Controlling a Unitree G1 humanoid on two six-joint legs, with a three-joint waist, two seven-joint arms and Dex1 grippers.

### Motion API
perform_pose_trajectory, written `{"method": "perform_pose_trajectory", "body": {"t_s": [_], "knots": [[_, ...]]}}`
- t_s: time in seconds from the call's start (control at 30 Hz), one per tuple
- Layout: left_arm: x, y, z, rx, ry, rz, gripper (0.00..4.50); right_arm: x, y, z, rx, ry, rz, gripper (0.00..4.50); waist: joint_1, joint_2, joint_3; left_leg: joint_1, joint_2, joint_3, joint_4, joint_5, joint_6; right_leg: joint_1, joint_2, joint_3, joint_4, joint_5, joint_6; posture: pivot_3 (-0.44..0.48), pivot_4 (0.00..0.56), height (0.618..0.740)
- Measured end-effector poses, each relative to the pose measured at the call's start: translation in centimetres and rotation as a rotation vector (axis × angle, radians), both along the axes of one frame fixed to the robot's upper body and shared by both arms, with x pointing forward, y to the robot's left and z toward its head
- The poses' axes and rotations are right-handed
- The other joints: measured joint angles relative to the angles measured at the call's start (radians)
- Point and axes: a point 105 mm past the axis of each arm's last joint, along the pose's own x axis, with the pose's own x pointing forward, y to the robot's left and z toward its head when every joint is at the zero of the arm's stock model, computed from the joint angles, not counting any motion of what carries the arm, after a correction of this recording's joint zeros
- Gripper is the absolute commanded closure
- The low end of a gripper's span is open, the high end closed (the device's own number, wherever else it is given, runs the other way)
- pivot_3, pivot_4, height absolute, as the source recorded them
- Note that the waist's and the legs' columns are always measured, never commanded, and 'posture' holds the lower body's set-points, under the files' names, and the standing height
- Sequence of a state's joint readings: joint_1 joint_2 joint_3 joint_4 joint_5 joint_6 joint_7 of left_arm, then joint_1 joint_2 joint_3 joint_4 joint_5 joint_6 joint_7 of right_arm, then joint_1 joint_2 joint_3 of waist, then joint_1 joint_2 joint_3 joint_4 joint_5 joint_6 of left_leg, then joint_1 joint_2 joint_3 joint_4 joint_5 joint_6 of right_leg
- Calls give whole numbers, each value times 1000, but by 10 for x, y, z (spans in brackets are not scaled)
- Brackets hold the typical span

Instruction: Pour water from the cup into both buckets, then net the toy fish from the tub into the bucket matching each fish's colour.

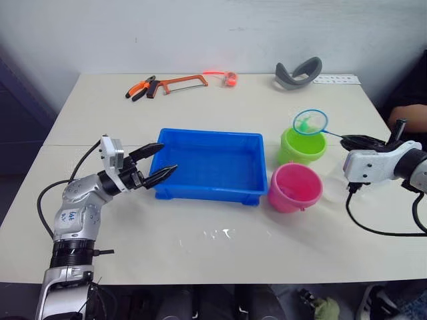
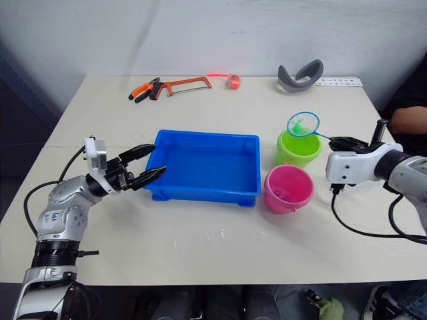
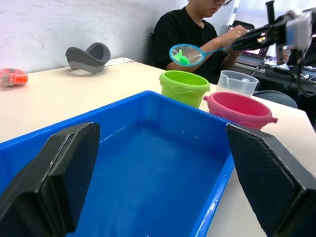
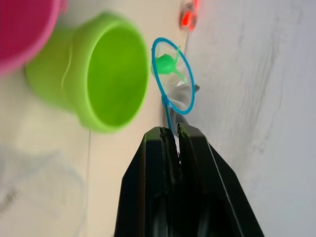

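Note:
The blue tub (image 1: 207, 134) lies mid-table with water in it. Just right of it stand the lime green bucket (image 1: 301, 150) and, nearer me, the pink bucket (image 1: 295, 190). The net (image 1: 311, 122) hovers over the green bucket's far rim with a green toy fish (image 4: 166, 63) in its mesh. My right gripper (image 1: 360, 141) is shut on the net's thin handle. My left gripper (image 1: 168, 157) is open at the tub's left wall, its fingers (image 3: 59, 177) spread and holding nothing. The clear cup (image 3: 238, 82) stands just right of the pink bucket.
At the table's far edge lie an orange hacksaw (image 1: 180, 83), pliers (image 1: 140, 87), a small red object (image 1: 229, 79) and a grey curved headband (image 1: 299, 73). A person (image 3: 192, 34) sits at the right side of the table, arm (image 1: 408, 115) near my right gripper.

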State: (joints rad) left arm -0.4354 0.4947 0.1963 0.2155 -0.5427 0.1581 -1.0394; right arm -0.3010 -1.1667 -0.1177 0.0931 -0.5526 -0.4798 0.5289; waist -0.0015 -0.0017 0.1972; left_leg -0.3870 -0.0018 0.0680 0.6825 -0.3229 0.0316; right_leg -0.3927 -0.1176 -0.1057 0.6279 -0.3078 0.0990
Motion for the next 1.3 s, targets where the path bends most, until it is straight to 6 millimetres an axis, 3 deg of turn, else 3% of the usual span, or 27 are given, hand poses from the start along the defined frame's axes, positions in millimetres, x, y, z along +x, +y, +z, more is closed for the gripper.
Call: {"method": "perform_pose_trajectory", "body": {"t_s": [0.2, 0.57, 0.77, 0.93, 1.13, 1.3], "knots": [[1, -9, -1, -31, -5, -14, 87, 5, -11, -2, -357, -126, 75, 4500, 0, 1, 0, 0, 0, 0, 0, 0, 0, 0, 1, 1, 0, 0, 0, 0, 150, 740], [6, -26, -11, -115, 8, -15, 87, 0, -27, 9, -629, -202, 182, 4500, 1, 1, 1, 0, 0, 1, 0, 0, -1, 0, 1, 1, 0, 0, 0, 0, 150, 740], [11, -38, -6, -149, -20, -33, 87, 4, -22, 26, -705, -301, 244, 4500, -1, 1, 1, 0, 0, 1, 0, 1, -1, 0, 2, 1, 0, 0, 0, 0, 150, 740], [12, -50, -2, -164, -34, -65, 87, 4, -20, 24, -704, -304, 274, 4500, 0, 1, 1, 0, 0, 1, 0, 1, -1, 0, 2, 1, 0, 0, 0, 0, 150, 740], [7, -65, -1, -144, -23, -153, 87, 3, -40, 10, -710, -172, 206, 4500, 1, 2, 1, 0, 0, 1, 0, 1, -1, 0, 2, 1, -1, 0, 0, 0, 150, 740], [3, -71, 15, -136, -76, -189, 87, 3, -33, 21, -615, -221, 200, 4500, -3, 2, 1, 0, 1, 1, -1, 1, -1, 0, 2, 1, 0, 0, 0, 0, 150, 740]]}}
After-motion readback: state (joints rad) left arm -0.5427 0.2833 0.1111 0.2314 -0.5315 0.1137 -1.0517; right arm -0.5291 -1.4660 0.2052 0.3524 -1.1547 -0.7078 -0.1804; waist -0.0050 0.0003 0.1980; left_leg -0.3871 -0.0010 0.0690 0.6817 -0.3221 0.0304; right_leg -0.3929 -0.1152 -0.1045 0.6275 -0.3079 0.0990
